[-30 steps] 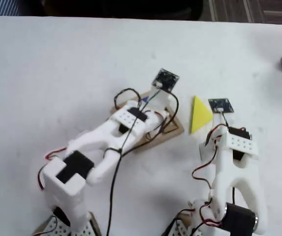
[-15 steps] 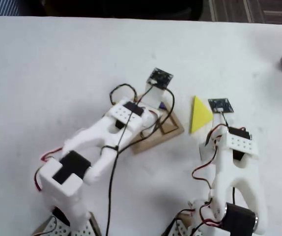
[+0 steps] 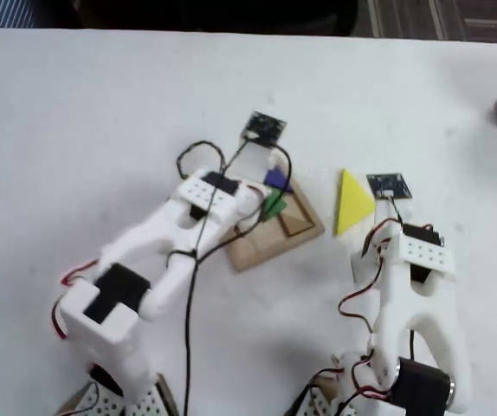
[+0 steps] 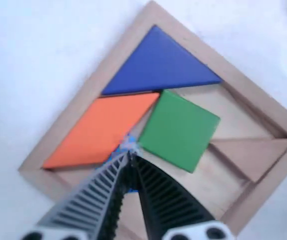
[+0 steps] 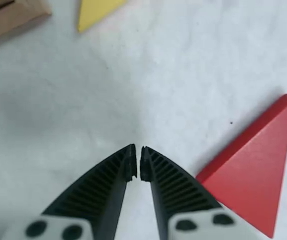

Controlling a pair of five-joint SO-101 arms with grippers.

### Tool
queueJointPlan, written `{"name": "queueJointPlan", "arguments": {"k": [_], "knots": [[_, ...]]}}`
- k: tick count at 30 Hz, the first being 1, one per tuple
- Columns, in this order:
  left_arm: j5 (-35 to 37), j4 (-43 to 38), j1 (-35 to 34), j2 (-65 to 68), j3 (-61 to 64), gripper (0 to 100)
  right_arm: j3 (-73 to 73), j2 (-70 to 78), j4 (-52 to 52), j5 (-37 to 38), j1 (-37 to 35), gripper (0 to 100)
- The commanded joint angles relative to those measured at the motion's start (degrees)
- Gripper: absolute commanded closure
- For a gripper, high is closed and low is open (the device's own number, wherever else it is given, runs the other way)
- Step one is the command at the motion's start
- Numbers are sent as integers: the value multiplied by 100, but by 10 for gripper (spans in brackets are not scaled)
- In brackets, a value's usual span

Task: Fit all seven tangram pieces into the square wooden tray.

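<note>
Three pieces, blue triangle [image 4: 158, 65], orange parallelogram [image 4: 101, 131] and green square [image 4: 178, 130], lay in the wooden tray [image 3: 305, 227]; the left gripper [image 4: 130, 156] hung over the orange-green seam, fingers pressed together, holding nothing I could make out. Right of the tray lay the yellow triangle [image 3: 351, 202], nearer the right arm. The right gripper [image 5: 136, 165] was closed and empty, the red triangle [image 5: 253, 180] just beside its fingers, long edge slanting away from them.
</note>
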Motion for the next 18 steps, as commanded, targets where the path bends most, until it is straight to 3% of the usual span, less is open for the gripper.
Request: {"name": "queueJointPlan", "arguments": {"k": [1,7,18], "knots": [[18,9,-330,-338,-123,980,-18,-198,-84,70,13,981],[18,-149,-541,-330,-123,980,-18,-198,-84,70,13,981],[18,-141,92,-382,431,980,-18,-198,-84,70,13,981]]}}
